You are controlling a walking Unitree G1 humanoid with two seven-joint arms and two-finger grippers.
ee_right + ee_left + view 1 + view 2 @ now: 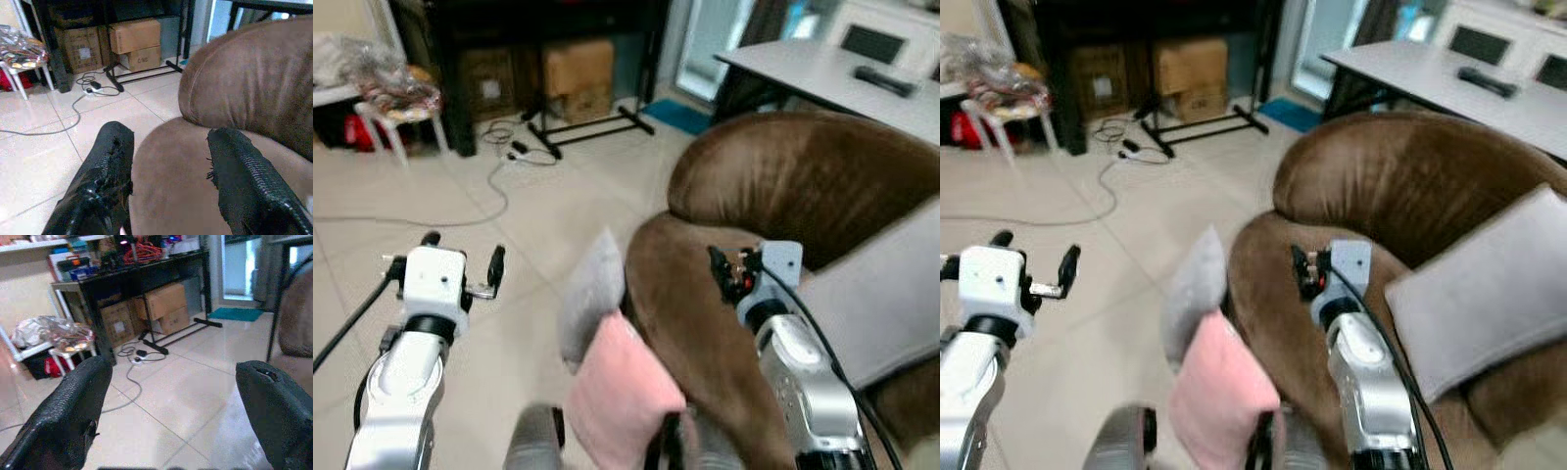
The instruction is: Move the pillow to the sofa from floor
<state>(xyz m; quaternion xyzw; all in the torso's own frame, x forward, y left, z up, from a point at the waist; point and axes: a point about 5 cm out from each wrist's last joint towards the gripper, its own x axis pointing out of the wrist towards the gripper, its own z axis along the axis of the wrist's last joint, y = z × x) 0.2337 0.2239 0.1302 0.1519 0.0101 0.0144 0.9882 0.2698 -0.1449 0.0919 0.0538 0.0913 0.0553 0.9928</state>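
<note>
A pink pillow (pixel 622 397) stands on edge at the bottom centre of the frame, leaning against the front of the brown sofa (pixel 803 186); a second, grey pillow (pixel 590 294) is propped just behind it, and a third, larger grey pillow (pixel 1484 289) rests on the sofa seat at right. That makes three pillows, one sofa. The left gripper (pixel 462 264) hovers over bare tiled floor (pixel 538 211) at lower left, fingers spread wide, holding nothing. The right gripper (pixel 729 274) hangs above the sofa seat at centre right, fingers parted, empty. Three cardboard boxes (pixel 134 35) sit under a dark shelf at the top.
</note>
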